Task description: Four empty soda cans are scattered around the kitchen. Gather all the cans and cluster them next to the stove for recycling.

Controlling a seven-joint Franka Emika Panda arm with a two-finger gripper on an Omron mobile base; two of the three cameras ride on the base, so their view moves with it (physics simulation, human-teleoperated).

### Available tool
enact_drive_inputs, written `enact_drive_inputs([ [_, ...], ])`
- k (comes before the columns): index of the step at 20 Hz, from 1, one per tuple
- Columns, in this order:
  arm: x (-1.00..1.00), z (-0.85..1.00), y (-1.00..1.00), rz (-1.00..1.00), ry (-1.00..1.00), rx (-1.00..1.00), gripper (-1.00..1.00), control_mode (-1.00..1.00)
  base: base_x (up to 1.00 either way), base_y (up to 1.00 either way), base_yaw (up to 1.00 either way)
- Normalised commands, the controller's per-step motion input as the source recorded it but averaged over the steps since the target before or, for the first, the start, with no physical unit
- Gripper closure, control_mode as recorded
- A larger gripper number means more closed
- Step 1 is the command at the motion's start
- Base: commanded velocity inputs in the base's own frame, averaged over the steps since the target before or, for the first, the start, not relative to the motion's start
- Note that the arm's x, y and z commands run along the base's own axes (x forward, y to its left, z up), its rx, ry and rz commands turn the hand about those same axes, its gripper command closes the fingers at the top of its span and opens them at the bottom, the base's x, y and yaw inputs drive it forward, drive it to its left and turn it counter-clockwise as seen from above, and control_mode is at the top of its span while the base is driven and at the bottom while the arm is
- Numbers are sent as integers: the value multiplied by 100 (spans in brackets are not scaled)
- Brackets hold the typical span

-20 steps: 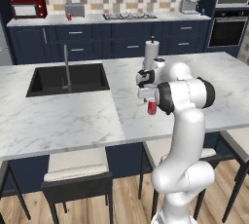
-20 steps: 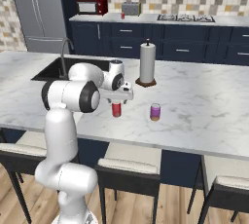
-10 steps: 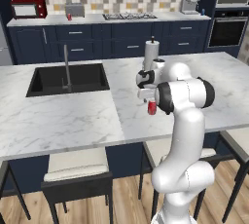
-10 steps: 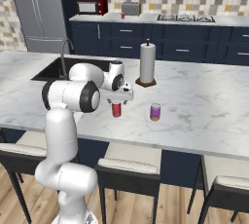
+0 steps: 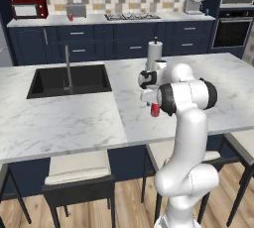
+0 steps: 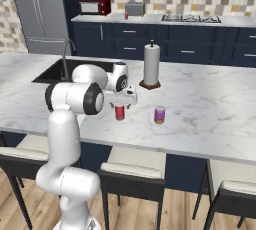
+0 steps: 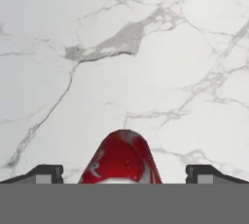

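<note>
A red soda can (image 5: 155, 109) (image 6: 119, 113) stands upright on the white marble island. My gripper (image 5: 154, 103) (image 6: 120, 105) hangs right over it, pointing down. In the hand view the can (image 7: 124, 158) sits between the two dark fingertips (image 7: 44, 173), which stand wide apart and clear of its sides, so the gripper (image 7: 124, 174) is open. A purple soda can (image 6: 159, 115) stands a short way to the right of the red one. A third small red can (image 5: 70, 17) (image 6: 126, 16) is on the back counter, left of the stove (image 5: 131, 17) (image 6: 190, 18).
A paper-towel roll (image 5: 154, 56) (image 6: 151, 64) stands on the island behind the cans. The black sink (image 5: 69, 81) (image 6: 65, 71) with its faucet lies to the left. A red microwave (image 5: 30, 9) and a toaster (image 6: 134, 8) sit on the back counter. Stools line the island's near edge.
</note>
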Motion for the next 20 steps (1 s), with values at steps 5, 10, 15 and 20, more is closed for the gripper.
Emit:
enact_drive_inputs([
  [5,0,0,0,0,8,0,-100,-100,0,0,0],
  [10,0,0,0,0,6,0,-100,-100,0,0,0],
  [15,-3,0,0,-2,7,0,-100,-100,0,0,0],
  [20,-4,0,0,-3,7,0,-100,-100,0,0,0],
])
